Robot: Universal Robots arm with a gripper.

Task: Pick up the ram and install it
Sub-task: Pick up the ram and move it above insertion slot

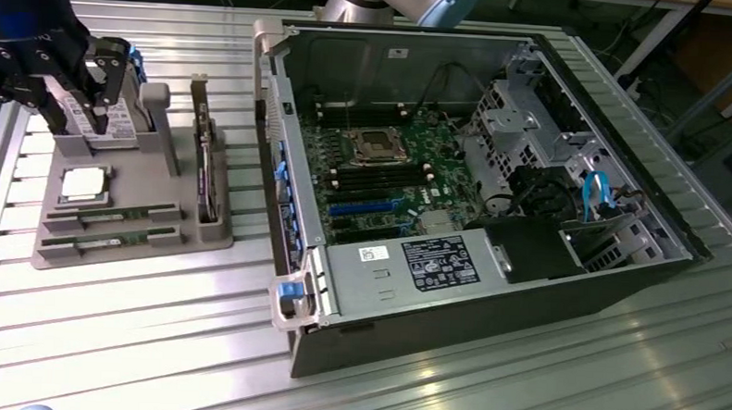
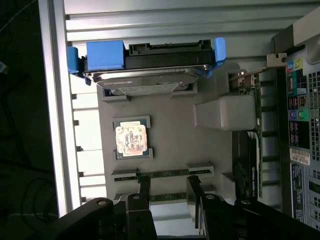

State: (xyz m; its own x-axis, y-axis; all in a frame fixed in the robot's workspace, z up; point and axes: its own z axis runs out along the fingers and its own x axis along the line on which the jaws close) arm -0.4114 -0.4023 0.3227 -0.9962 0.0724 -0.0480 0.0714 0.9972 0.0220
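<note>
Both fingers point(image 2: 194, 195) stand apart with nothing between them, hanging above the tray point(image 2: 170, 125) on the surface. My ram point(image 2: 165, 174) sits in its slot at the tray's end away from the drive point(image 2: 150, 80), with a second stick point(image 2: 167, 198) just beside it. My worry is that the gap seems to run along the ram, not across it, so closing could miss it or knock it askew. Coming down off-centre, I could also catch the second stick or the slot walls.
</note>
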